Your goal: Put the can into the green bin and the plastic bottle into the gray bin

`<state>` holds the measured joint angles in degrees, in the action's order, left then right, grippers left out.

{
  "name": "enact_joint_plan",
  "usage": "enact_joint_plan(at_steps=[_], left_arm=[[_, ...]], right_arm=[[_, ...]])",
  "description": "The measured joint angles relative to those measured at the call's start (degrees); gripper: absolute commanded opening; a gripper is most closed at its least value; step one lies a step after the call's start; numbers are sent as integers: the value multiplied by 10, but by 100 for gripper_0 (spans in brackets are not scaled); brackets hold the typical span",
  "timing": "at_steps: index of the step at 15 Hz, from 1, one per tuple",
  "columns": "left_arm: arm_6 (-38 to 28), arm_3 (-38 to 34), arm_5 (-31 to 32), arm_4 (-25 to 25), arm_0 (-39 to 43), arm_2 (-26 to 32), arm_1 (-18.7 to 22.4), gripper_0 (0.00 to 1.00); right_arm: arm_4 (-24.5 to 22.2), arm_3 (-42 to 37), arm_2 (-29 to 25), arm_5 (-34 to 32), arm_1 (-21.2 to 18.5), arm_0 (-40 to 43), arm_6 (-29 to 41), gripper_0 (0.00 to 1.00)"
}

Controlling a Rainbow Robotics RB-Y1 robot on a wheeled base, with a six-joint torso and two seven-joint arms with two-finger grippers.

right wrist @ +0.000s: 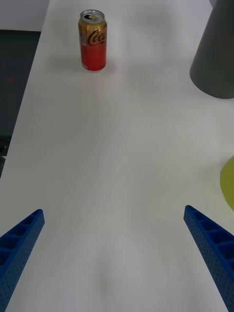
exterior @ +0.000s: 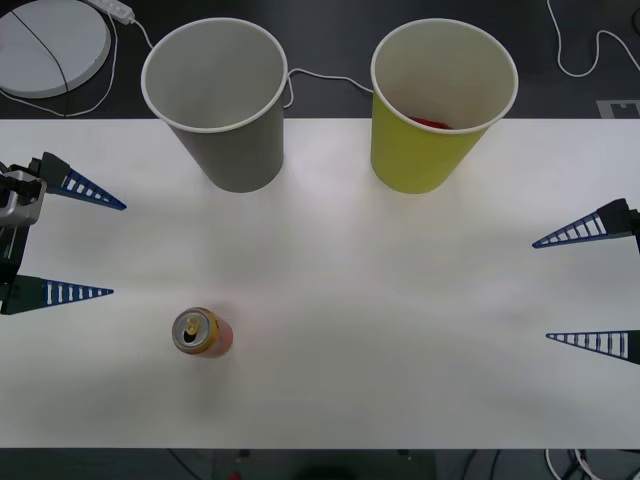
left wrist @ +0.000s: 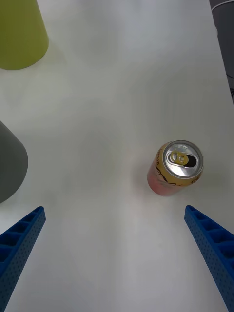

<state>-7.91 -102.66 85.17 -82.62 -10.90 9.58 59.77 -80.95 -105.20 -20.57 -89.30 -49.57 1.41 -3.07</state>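
Observation:
The can (exterior: 203, 333) (right wrist: 92, 40) (left wrist: 175, 168) stands upright on the white table (exterior: 400, 380), front left, its gold top with the open tab facing up. At the back stand the gray bin (exterior: 235, 150) (right wrist: 217, 53) (left wrist: 9, 165) on the left and the green bin (exterior: 425, 150) (right wrist: 228, 183) (left wrist: 19, 39) on the right; something red lies inside the green one. My left gripper (exterior: 118, 250) (left wrist: 114, 208) is open at the table's left edge, a short way from the can. My right gripper (exterior: 540, 290) (right wrist: 113, 210) is open at the right edge. The plastic bottle is out of view.
Behind the table lie a round white disc (exterior: 50, 45), a white power strip (exterior: 115, 8) and white cables (exterior: 320, 78) on a dark floor. Bare tabletop stretches between the can, the cups and the right gripper.

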Motion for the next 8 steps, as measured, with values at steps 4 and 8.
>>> enact_joint_plan(at_steps=[4, 8], left_arm=[[0, 0, 0, 0, 0, 0, 0, 100], [2, -2, 7, -9, 4, -16, -1, 100]], right_arm=[[0, 0, 0, 0, 0, 0, 0, 100], [0, 0, 0, 0, 0, 0, 0, 100]])
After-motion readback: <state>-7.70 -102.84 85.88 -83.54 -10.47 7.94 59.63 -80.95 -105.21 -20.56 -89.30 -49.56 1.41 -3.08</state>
